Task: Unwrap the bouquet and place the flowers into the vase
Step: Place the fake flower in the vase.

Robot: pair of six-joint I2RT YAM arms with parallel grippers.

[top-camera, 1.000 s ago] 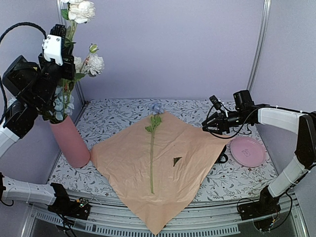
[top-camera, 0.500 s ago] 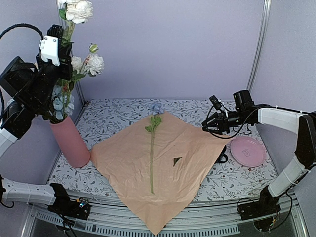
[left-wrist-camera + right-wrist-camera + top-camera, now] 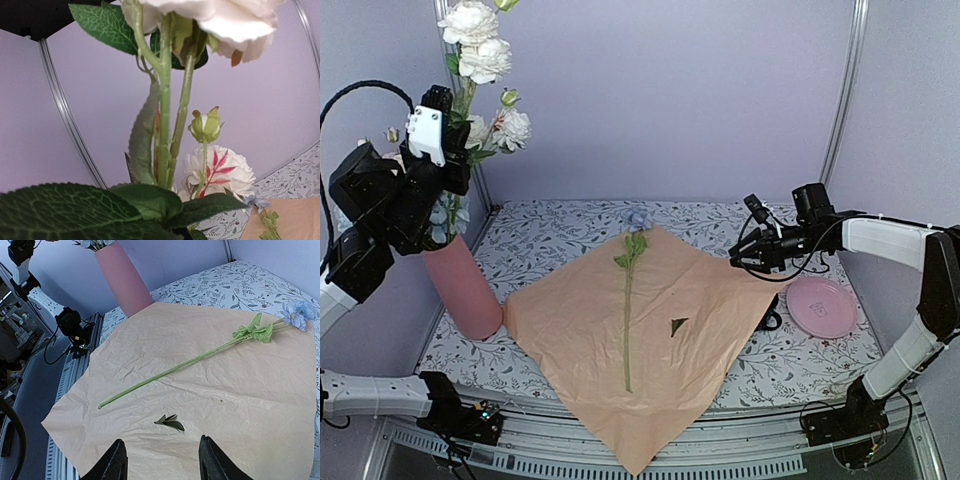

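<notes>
Top external, far left: left claw (image 3: pixel 448 110) held high above the vase (image 3: pixel 465 285), pressed together on the stems of the cream flowers (image 3: pixel 480 45); blooms up, stem ends down among the blue and cream heads at the vase mouth.
Left wrist: green stems and broad leaves close to the lens, a cream bloom above, a bud and another bloom behind; own fingers out of sight.
Vase: upright at the left edge of the desk (image 3: pixel 550 235), just beside the left corner of the paper.
Centre: wrapping paper (image 3: pixel 720 330) spread flat, peach side up; one blue flower (image 3: pixel 628 320) lying along it, head toward the back wall; a loose leaf (image 3: pixel 678 325) to its right.
Right: right claw (image 3: pixel 742 258) spread and holding nothing, hovering over the paper's right corner; pink plate (image 3: pixel 820 307) near it on the desk.
Step in hand: by the look of it, seating the cream stems in the vase; unwrapping done.
Next move: probably a straight descent until the stems settle, then release; after that, a pinch on the blue flower's stem, low and flat against the paper.
</notes>
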